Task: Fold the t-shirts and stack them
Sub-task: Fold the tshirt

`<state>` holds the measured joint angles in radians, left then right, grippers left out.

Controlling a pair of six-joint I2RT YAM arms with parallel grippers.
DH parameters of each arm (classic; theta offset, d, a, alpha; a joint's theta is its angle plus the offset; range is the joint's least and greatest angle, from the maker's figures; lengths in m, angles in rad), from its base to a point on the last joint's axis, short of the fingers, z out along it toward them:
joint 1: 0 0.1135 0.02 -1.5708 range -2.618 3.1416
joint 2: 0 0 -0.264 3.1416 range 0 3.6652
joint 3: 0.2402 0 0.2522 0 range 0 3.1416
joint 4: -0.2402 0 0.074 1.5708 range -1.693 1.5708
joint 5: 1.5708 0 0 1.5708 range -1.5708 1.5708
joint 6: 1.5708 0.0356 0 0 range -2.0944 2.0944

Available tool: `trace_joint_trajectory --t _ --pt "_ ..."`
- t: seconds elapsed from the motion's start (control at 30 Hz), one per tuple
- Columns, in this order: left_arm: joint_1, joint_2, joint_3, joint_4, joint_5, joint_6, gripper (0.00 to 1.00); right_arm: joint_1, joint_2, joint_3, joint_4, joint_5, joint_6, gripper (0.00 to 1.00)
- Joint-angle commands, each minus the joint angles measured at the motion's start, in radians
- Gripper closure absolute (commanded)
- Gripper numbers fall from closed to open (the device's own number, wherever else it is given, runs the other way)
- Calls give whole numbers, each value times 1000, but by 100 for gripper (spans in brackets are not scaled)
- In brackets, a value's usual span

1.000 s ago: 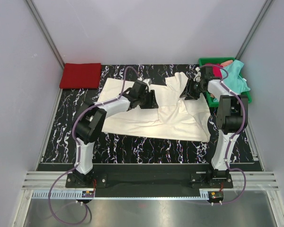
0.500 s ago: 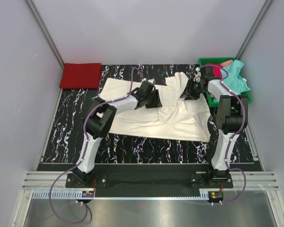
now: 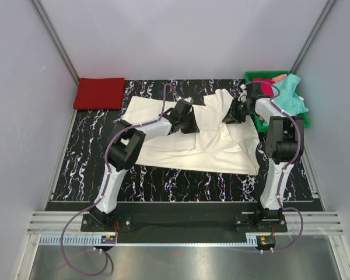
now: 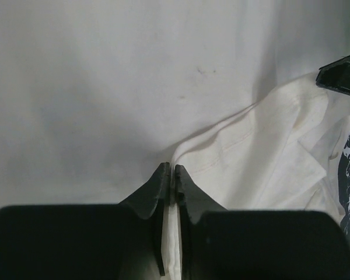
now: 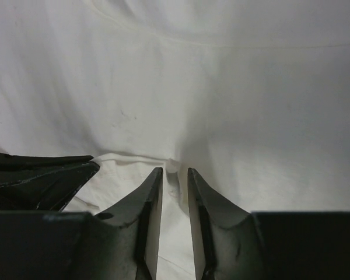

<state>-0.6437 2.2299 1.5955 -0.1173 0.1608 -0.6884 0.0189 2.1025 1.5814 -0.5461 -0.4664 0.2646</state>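
A large cream-white t-shirt (image 3: 192, 143) lies spread on the black marbled table, its upper edge rumpled. My left gripper (image 3: 189, 121) (image 4: 174, 169) rests on the shirt near its top middle, shut on a thin fold of the cream cloth (image 4: 233, 146). At the shirt's upper right, my right gripper (image 3: 230, 115) (image 5: 175, 172) is pressed down on the cloth. Its jaws stand narrowly apart, either side of a small raised ridge of fabric. A folded red t-shirt (image 3: 99, 93) lies at the back left. A teal t-shirt (image 3: 291, 96) and a crimson one (image 3: 261, 86) sit in the tray.
A green plastic tray (image 3: 258, 75) stands at the back right corner, right beside my right arm. Bare table (image 3: 87, 157) shows left of and in front of the cream shirt. Grey walls close in the table at the back and both sides.
My left gripper slid right along the shirt, then its jaws closed onto a fold of cloth. My right gripper's jaws have narrowed around the ridge of fabric.
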Motion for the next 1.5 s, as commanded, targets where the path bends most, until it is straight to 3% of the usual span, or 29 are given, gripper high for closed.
trace_joint_trajectory --t 0.0,0.1,0.2,0.53,1.07,1.2,1.27,1.3,1.37,1.47 --pt "4 -30 37 30 3 1 91 9 17 54 0 -32 10 71" --pt "7 -50 32 31 3 -7 99 9 22 66 8 -32 19 90" --pt "9 -76 23 24 -13 -8 100 9 7 68 31 -15 42 100" --pt "26 -196 -123 71 -129 -31 100 9 -18 55 49 -8 33 100" --pt "32 -66 -23 -4 -86 -46 96 9 80 140 37 -23 36 100" --pt "32 -41 24 -68 -113 -36 89 9 125 192 -8 -18 39 94" --pt "32 -29 58 -113 -141 -23 83 10 134 219 -34 20 39 82" --pt "32 -21 96 -169 -159 -5 72 10 134 244 -79 41 32 77" --pt "32 -30 124 -218 -185 24 68 9 128 265 -142 150 27 65" --pt "36 -93 146 -338 -239 82 49 9 52 285 -283 296 16 56"
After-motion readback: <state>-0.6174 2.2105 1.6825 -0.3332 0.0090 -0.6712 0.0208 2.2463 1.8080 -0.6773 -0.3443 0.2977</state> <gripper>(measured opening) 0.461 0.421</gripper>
